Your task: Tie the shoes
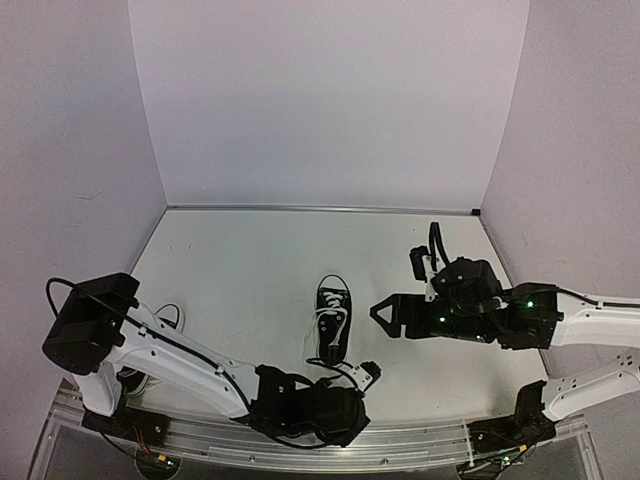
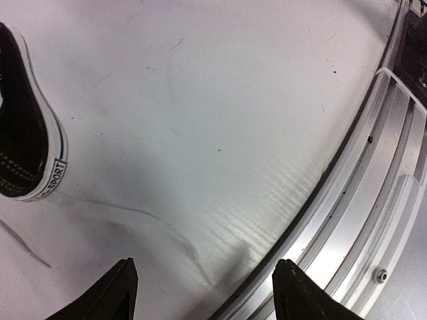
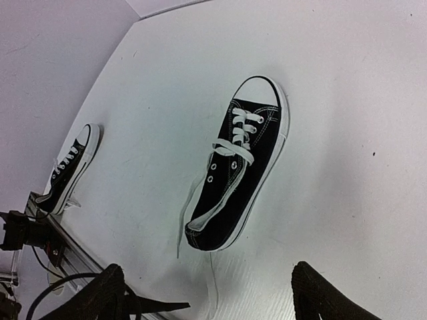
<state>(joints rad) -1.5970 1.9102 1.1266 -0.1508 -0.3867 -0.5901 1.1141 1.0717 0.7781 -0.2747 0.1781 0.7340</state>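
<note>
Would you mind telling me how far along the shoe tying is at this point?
Nothing looks done yet: the laces of the centre shoe lie loose, one end trailing past the heel, no bow. In hand: the left gripper and the right gripper are open and empty near that shoe, the left low by its heel. Left: tying it, then the other shoe by the left arm.
</note>
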